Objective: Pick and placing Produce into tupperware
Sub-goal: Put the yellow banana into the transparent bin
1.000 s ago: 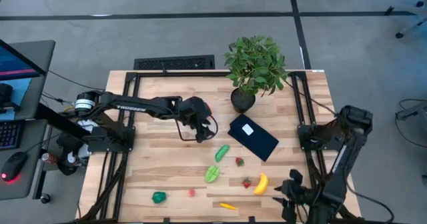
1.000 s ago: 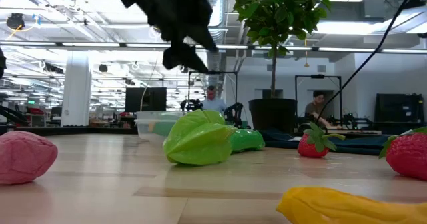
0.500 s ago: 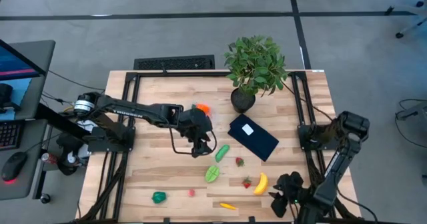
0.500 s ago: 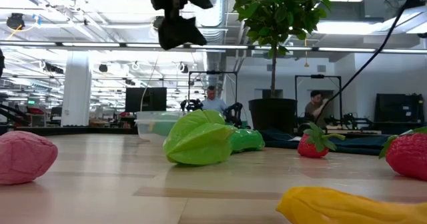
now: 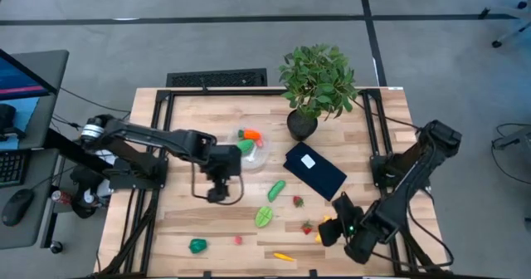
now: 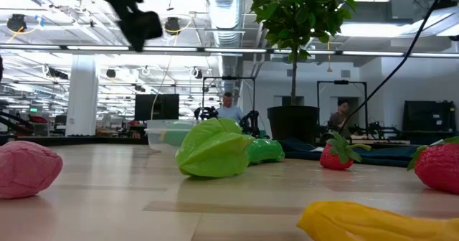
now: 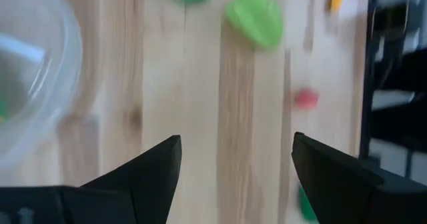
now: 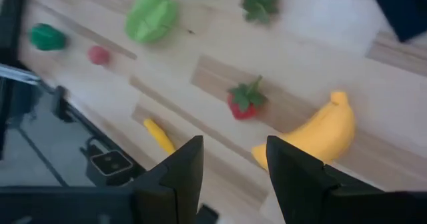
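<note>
The clear round tupperware stands mid-table with an orange carrot and a green piece inside. My left gripper hovers open over bare wood, on the tupperware's near-left side. Loose on the table lie a cucumber, a light-green fruit, two strawberries, a dark-green pepper, a small pink piece and a small yellow-orange piece. My right gripper hangs open above the banana, nothing between its fingers.
A dark blue flat rectangle with a white label lies to the tupperware's right. A leafy potted plant stands at the far edge. Black frame rails run along both table sides. People are in the room beyond, in the low view.
My left gripper has left its place over the tupperware, going toward the near edge, then left, rising a little and staying open; the tupperware with carrot and green piece now shows. My right gripper has swung from the near right edge leftward over the banana, rolling its wrist.
</note>
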Tool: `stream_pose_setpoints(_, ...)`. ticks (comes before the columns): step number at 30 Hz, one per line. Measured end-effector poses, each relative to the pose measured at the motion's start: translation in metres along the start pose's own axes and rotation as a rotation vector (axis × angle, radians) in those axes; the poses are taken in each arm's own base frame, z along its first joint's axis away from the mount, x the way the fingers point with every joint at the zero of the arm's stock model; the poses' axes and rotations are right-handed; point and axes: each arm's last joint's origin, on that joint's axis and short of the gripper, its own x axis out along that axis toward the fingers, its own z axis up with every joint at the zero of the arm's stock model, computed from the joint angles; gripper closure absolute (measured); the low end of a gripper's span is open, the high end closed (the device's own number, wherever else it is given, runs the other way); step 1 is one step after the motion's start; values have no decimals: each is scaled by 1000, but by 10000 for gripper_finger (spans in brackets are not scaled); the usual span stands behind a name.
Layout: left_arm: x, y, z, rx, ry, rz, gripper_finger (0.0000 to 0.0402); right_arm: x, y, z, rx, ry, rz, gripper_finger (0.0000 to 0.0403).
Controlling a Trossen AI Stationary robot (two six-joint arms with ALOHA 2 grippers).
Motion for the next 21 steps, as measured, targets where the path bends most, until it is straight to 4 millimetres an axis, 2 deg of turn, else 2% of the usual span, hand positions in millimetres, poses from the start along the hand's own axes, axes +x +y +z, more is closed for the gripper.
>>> stream_pose_setpoints(4, -21, -3, -17, 56, 11, 78, 129, 0, 3, 17, 57, 79, -56, 254)
stream_pose_setpoints(10, -55, -2, -40, 105, -67, 179, 129, 4, 15, 37, 124, 61, -38, 288)
stream_pose_setpoints(14, -75, -1, -55, 118, -137, 214, 129, 9, 41, 59, 26, 71, 144, 300)
stream_pose_setpoints(21, -106, 1, -76, 123, -274, 290, 129, 13, 76, 102, -112, -37, 443, 303)
